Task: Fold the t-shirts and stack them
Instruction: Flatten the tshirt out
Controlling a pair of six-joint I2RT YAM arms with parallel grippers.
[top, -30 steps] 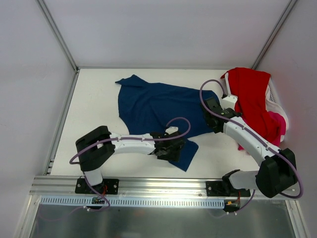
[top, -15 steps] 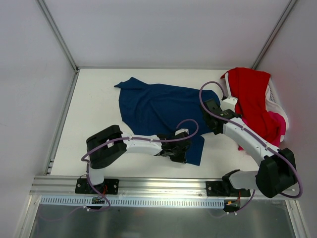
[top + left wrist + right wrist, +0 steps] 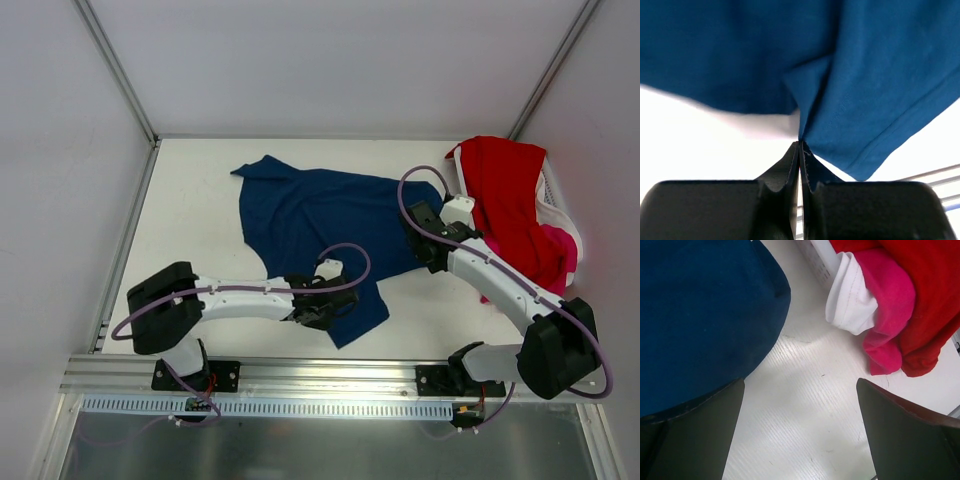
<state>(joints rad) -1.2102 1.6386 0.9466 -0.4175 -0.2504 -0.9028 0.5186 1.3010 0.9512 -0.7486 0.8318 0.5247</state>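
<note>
Since the earlier frame the left gripper (image 3: pixel 800 143) has shut and drawn back leftward, clamped on the near hem of the navy t-shirt (image 3: pixel 320 215), which lies spread at centre. The right gripper (image 3: pixel 800 390) hovers with jaws wide apart over the shirt's right edge. The red t-shirt (image 3: pixel 505 190) and pink t-shirt (image 3: pixel 890 295) drape the white basket (image 3: pixel 555 200).

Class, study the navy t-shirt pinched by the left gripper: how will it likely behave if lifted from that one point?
Probably floppy: the navy t-shirt puckers into folds where the left gripper pinches its edge. It would likely trail rather than rise flat, since most of it lies spread on the table. Seemingly light: a fingertip pinch holds it.
</note>
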